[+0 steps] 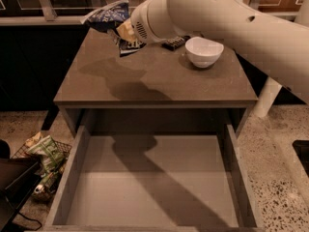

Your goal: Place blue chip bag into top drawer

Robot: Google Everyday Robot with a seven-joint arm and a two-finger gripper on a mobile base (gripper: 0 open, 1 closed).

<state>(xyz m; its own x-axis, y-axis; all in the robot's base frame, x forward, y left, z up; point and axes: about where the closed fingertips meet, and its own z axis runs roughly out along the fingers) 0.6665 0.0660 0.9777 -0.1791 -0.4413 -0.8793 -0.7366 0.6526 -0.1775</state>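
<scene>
My gripper is at the end of the white arm, above the back left of the tabletop, shut on the blue chip bag. The bag is crumpled dark blue and white foil; it sticks out to the upper left and hangs below the fingers, held clear of the table. The top drawer is pulled fully open below the table's front edge; its flat grey bottom holds nothing. The bag is behind the drawer, over the tabletop.
A white bowl stands at the back right of the grey-brown table. A small dark object lies behind it, partly hidden by my arm. A wire basket with a green-and-white bag sits on the floor at left.
</scene>
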